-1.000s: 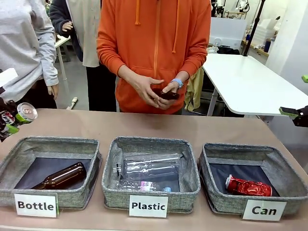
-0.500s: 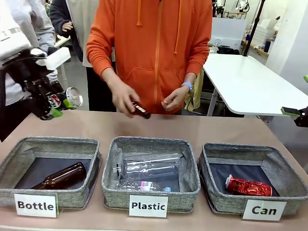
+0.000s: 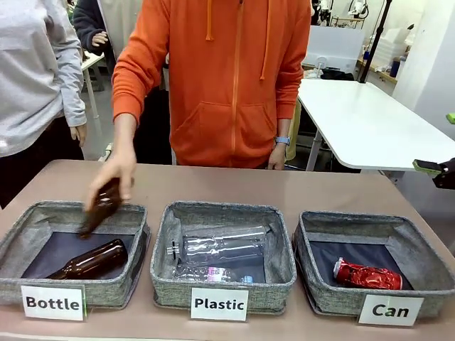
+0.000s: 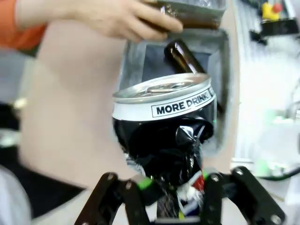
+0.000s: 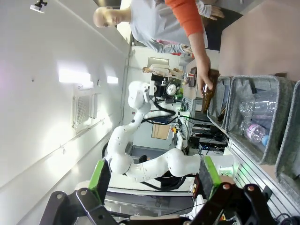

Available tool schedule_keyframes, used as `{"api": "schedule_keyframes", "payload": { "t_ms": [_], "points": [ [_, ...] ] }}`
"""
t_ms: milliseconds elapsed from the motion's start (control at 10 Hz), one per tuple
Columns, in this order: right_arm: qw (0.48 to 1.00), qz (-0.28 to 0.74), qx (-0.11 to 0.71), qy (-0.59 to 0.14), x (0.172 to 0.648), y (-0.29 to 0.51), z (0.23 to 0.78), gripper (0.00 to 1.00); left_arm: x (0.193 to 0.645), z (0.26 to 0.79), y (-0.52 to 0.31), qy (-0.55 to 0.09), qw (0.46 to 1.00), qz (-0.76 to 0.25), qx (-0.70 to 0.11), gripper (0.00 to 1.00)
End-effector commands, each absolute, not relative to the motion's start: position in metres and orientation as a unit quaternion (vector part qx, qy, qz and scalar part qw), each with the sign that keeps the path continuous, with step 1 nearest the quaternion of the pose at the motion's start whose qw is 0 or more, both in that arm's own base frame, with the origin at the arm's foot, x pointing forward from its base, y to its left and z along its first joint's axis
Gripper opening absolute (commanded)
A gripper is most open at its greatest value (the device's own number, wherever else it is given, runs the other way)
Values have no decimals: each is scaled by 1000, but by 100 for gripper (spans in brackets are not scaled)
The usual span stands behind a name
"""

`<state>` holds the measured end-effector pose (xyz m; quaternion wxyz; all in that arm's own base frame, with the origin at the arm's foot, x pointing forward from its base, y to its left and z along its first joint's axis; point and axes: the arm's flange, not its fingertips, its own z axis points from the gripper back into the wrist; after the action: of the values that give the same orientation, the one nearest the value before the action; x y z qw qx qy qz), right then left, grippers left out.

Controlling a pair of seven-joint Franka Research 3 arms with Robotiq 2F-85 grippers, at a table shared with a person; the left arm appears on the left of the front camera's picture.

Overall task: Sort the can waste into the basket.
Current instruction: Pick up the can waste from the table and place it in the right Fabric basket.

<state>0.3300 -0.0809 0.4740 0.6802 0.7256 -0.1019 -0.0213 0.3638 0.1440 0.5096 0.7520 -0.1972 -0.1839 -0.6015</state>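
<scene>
My left gripper (image 4: 171, 186) is shut on the dark crushed can (image 4: 164, 122), whose silver end points away from the wrist. It hangs in the air above the table. Beneath it lie a grey basket and a person's hand. A shiny red crushed can (image 3: 366, 275) lies in the grey basket (image 3: 370, 219) labelled "Can" at the front right. My right gripper (image 5: 154, 176) stands open with nothing between its green pads. One of its fingertips (image 3: 426, 166) shows at the right edge of the front view, off the table.
A person in an orange hoodie lowers a brown bottle (image 3: 102, 204) into the "Bottle" basket (image 3: 43, 213), which holds another brown bottle (image 3: 92, 261). The "Plastic" basket (image 3: 222, 209) in the middle holds clear bottles. Bare table stretches behind the baskets.
My left arm has carried the dark can up and out of the front view. The person's hand has moved the brown bottle from waist height down to the Bottle basket.
</scene>
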Motion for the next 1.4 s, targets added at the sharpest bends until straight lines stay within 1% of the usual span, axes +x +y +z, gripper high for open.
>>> {"api": "schedule_keyframes", "payload": {
  "t_ms": [0, 100, 300, 400, 700, 900, 1000, 1100, 1200, 1300],
  "points": [
    [679, -20, 727, -103, 330, -82, 476, 100, 302, 498, 181, -252, 770, -550, -202, 0],
    [679, -20, 727, -103, 330, -82, 476, 100, 289, 492, 197, -283, 779, -520, -206, 0],
    [679, -20, 727, -103, 330, -82, 476, 100, 281, 490, 215, -328, 783, -484, -215, 0],
    [679, -20, 727, -103, 330, -82, 476, 100, 285, 488, 215, -332, 783, -478, -222, 0],
    [679, -20, 727, -103, 330, -82, 476, 100, 291, 486, 204, -320, 783, -487, -219, 0],
    [679, -20, 727, -103, 330, -82, 476, 100, 306, 496, 186, -314, 764, -521, -216, 0],
    [679, -20, 727, -103, 330, -82, 476, 100, 318, 504, 168, -324, 744, -536, -232, 0],
    [679, -20, 727, -103, 330, -82, 476, 100, 331, 515, 140, -312, 732, -559, -232, 0],
    [679, -20, 727, -103, 330, -82, 476, 100, 345, 522, 105, -288, 723, -588, -221, 0],
    [679, -20, 727, -103, 330, -82, 476, 100, 364, 530, 62, -265, 697, -630, -216, 0]
  ]
}}
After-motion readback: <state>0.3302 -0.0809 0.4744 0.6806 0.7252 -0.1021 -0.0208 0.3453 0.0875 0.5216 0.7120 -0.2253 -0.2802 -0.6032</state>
